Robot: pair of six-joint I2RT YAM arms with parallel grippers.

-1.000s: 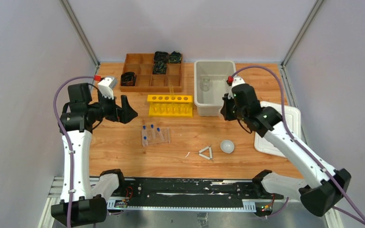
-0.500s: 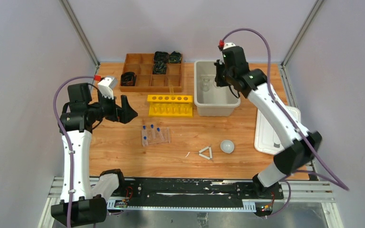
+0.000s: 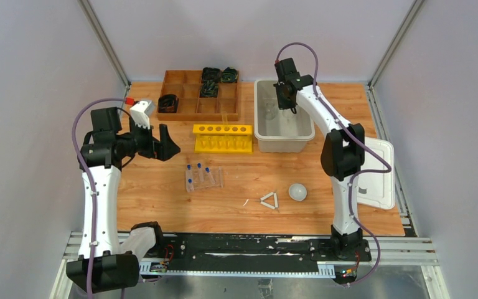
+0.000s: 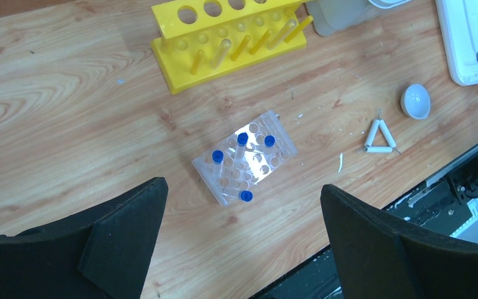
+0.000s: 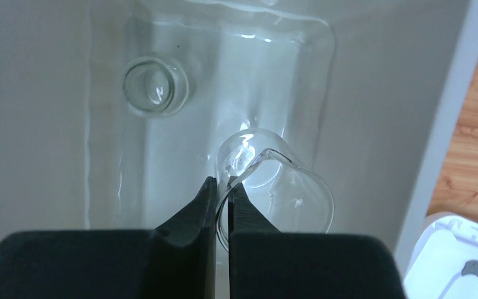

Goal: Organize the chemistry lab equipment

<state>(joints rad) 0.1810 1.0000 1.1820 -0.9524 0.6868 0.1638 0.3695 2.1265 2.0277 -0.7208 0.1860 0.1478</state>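
A beaker is clamped in the right gripper inside the bin, perhaps off its floor; a second vessel stands there; four tubes are held in a rack; the left gripper is spread wide.

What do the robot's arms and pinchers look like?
The left arm and right arm are white tube-shaped links with chunky black joints. A thin purple cable loops along each arm. The left gripper and right gripper each have two black wedge-shaped fingers. A small red tag sits by the left wrist.
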